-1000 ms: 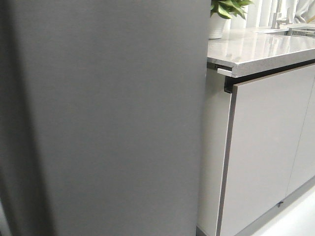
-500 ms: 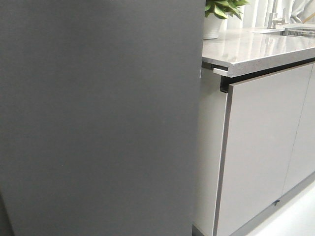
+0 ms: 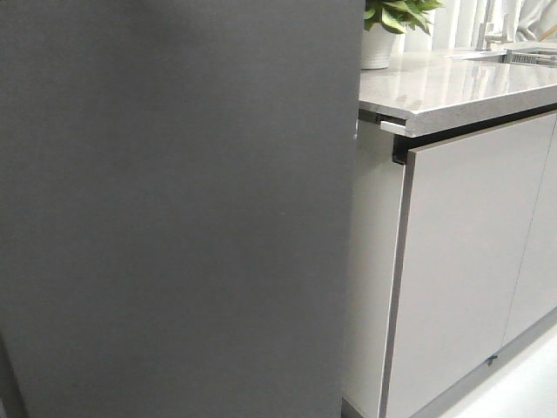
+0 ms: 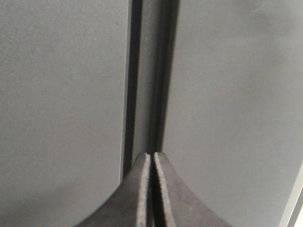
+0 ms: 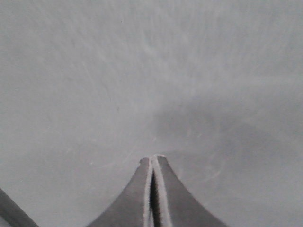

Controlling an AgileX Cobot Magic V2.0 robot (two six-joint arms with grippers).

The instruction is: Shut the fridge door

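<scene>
Matte dark grey filled most of the front view: the fridge door (image 3: 174, 209) stood as a flat slab across the left and middle, its right edge just beside the pale cabinet front (image 3: 470, 261) under the countertop (image 3: 452, 87), with a potted plant (image 3: 387, 26) behind. A second earlier a darker band had run down the slab's left side; half a second earlier it had shrunk to a sliver at the lower left, and it remained only that. I judged from this that the door had swung nearly flush and the closing was almost done. Neither arm showed here.

In the left wrist view the left end effector (image 4: 152, 163) was clenched with nothing between its fingers, tips at or just short of a narrow vertical seam (image 4: 149, 71) between two dark grey panels; which panel was the door I could not tell.

In the right wrist view the right end effector (image 5: 152, 165) was likewise clenched and empty, its tips apparently against a plain grey face, probably the door's outer side.
</scene>
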